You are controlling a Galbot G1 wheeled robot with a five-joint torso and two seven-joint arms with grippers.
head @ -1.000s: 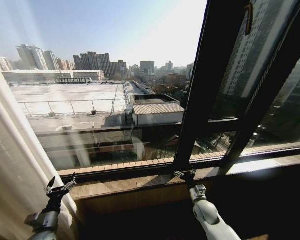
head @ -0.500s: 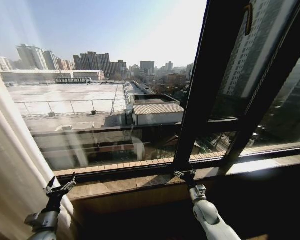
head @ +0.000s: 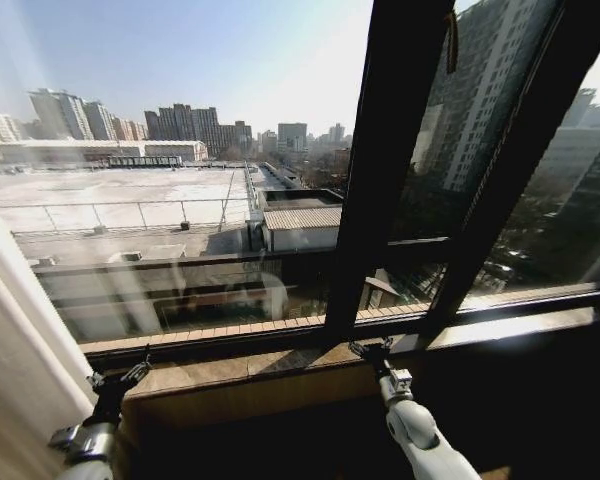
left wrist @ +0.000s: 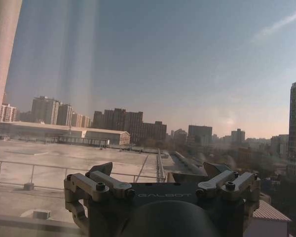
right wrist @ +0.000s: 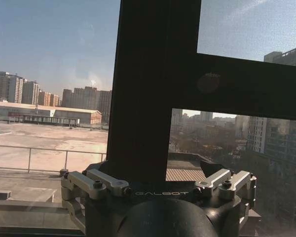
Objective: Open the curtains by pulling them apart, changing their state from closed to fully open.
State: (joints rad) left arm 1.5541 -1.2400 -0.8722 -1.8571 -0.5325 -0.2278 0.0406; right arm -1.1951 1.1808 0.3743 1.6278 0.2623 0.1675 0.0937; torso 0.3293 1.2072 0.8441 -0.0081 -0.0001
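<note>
From the head camera, a wide window fills the scene, looking out over a flat rooftop and a distant city skyline under clear sky. A sheer cream-white curtain (head: 15, 350) hangs gathered at the far left edge, pulled well aside from the glass. A dark vertical window frame (head: 380, 170) divides the pane right of centre, and a brown window sill (head: 280, 365) runs along the bottom. The left gripper (head: 115, 380) is raised low on the left, just beside the curtain's inner edge, its fingers spread wide and holding nothing. The right gripper (head: 372, 350) is raised near the base of the dark frame, above the sill; it is too dark there to tell how its fingers stand.

From the left wrist camera, the left gripper (left wrist: 164, 170) points at the glass, its two dark fingertips set well apart with open air between them. A narrow strip of pale curtain (left wrist: 2, 64) shows along one edge, apart from the fingers. The rooftop and skyline lie beyond.

From the right wrist camera, the right gripper (right wrist: 158, 168) faces the dark window frame (right wrist: 148, 89), which rises directly ahead and branches into a crossbar. Here its fingertips are clearly parted and empty, something the head camera cannot show.
</note>
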